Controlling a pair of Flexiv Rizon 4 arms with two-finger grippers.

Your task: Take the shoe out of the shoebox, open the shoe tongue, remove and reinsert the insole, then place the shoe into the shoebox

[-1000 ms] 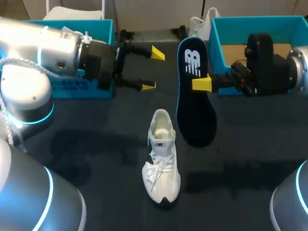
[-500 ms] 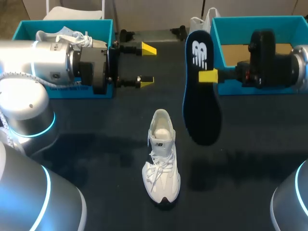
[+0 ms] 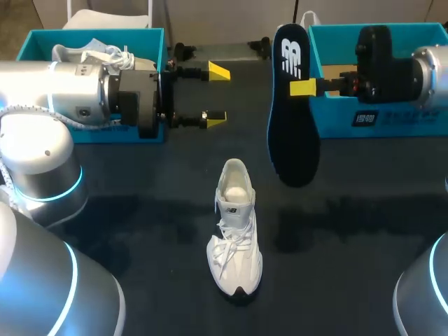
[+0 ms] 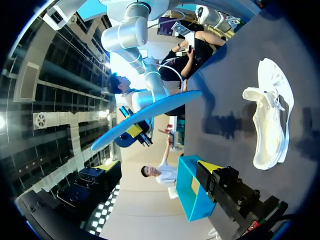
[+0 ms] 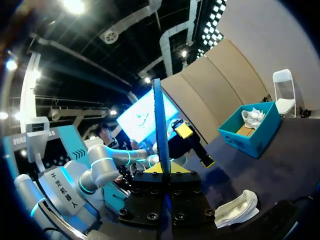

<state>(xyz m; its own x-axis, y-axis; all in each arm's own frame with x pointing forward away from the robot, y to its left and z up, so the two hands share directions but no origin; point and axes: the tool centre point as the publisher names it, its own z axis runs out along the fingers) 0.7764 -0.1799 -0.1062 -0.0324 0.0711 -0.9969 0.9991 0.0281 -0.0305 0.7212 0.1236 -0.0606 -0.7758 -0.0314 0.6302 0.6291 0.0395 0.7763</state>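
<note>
A white shoe lies on the dark table, toe toward the front edge; it also shows in the left wrist view and the right wrist view. A dark blue insole hangs in the air, heel end up, with my right gripper shut on its upper part. From the right wrist the insole is edge-on between the fingers. My left gripper stands open and holds nothing, left of the insole and beyond the shoe. The teal shoebox sits at the back right.
A second teal box at the back left holds another white shoe, partly hidden behind my left arm. Both boxes stand along the far side of the table.
My right arm has carried the insole back toward the right shoebox. My left gripper has drawn back a little and levelled out. The shoe has not moved.
</note>
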